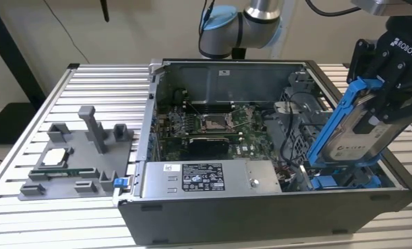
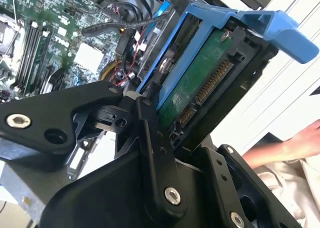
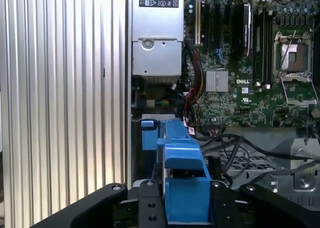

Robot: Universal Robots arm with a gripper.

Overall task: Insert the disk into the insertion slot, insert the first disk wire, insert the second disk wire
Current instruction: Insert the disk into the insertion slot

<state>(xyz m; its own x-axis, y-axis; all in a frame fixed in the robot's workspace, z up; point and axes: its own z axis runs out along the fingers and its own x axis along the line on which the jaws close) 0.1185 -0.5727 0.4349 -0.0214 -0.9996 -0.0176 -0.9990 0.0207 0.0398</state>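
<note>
My gripper [image 1: 384,110] is shut on the disk [image 1: 358,136], a silver drive with a white label in a blue carrier frame. The disk hangs steeply tilted over the exterior view's right end of the open computer case. Its lower end reaches the insertion slot [image 1: 344,180], a dark bay with blue plastic parts. The second wrist view shows the disk's green underside [image 2: 200,83] and connector between my black fingers [image 2: 149,133]. In the first wrist view the blue carrier [image 3: 185,185] points at the slot's blue parts [image 3: 149,133]. Black cables [image 3: 227,144] lie beside the bay; I cannot tell which are the disk wires.
A grey power-supply box [image 1: 206,179] sits at the case front, the motherboard [image 1: 213,124] behind it, and a perforated cage with cables [image 1: 297,111] beside the disk. A grey fixture [image 1: 74,161] with small parts stands on the slatted table [image 1: 102,88]. A person's hand [image 2: 287,147] is nearby.
</note>
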